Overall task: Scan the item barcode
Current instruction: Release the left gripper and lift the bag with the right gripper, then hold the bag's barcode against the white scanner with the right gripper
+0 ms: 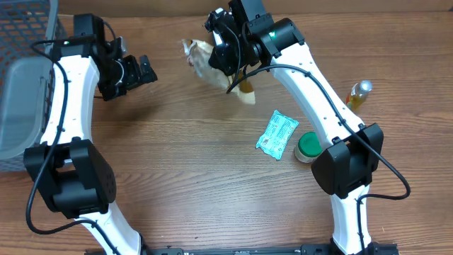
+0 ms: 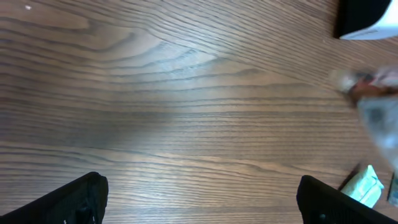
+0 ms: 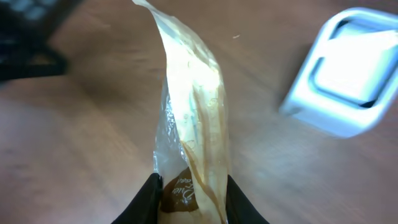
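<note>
Where it is pinched, the clear yellowish packet (image 3: pixel 194 112) looks brown.

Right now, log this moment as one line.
left gripper: open, empty | right gripper: shut on clear bag | teal packet: on table
</note>
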Motion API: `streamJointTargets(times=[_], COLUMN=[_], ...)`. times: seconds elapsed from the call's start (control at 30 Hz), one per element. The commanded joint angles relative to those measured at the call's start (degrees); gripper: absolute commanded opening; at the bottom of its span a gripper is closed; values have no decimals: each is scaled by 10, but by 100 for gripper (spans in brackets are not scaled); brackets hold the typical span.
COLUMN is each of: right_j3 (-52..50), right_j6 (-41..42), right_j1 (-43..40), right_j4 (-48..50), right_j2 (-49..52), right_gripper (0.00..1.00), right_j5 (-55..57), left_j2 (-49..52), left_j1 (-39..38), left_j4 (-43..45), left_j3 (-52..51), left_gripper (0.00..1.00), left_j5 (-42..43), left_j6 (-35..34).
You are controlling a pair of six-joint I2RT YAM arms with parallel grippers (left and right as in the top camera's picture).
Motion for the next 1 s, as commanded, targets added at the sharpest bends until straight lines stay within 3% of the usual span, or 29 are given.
streamJointTargets(times=[0.0, 0.1, 0.37, 0.47, 0.8, 0.97], right_j3=[9, 9, 9, 9, 9, 9], right_j6=[-63, -117, -200, -199, -199, -195], right_j1=[-3, -1, -2, -2, 3, 3], right_j4=[62, 140, 237, 258, 233, 200], right_j2=[-15, -13, 17, 50, 84, 85], right_gripper=[14, 9, 9, 13, 13, 13], right_j5=[115, 196, 280, 312, 319, 269], left_j2=[-2, -2, -2, -2, -2, -2], left_j1=[-2, -2, -2, -2, -2, -2], left_j4=[0, 0, 0, 0, 0, 0], left_j3=[11, 11, 11, 11, 11, 11], left_gripper=[100, 99, 100, 100, 100, 100], left_j5=[0, 0, 0, 0, 0, 0], left_j6=[-4, -4, -4, -4, -4, -4])
